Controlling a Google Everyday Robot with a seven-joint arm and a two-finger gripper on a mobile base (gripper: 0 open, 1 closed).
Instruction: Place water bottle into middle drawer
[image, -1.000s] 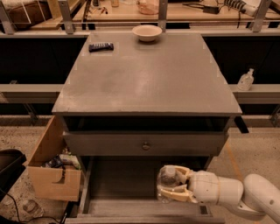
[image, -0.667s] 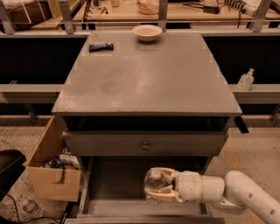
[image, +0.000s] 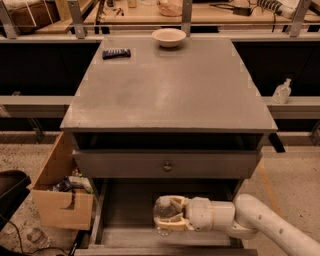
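The middle drawer (image: 125, 210) is pulled out below the cabinet's closed upper drawer front, a wide shallow grey tray with a flat floor. My gripper (image: 167, 216) reaches in from the right on a white arm and is shut on the water bottle (image: 164, 210), a clear plastic bottle held upright between tan fingers. The bottle sits low over the drawer's floor, near its middle. I cannot tell whether it touches the floor. Its cap is hidden.
The grey cabinet top (image: 170, 85) carries a white bowl (image: 169, 36) and a dark remote (image: 116, 52) at the back. A tan cardboard box (image: 62, 192) with clutter stands at the left. A small pump-top bottle (image: 282, 92) stands on the right shelf.
My gripper has moved left with the bottle, from the drawer's right side toward its middle, staying low inside the drawer.
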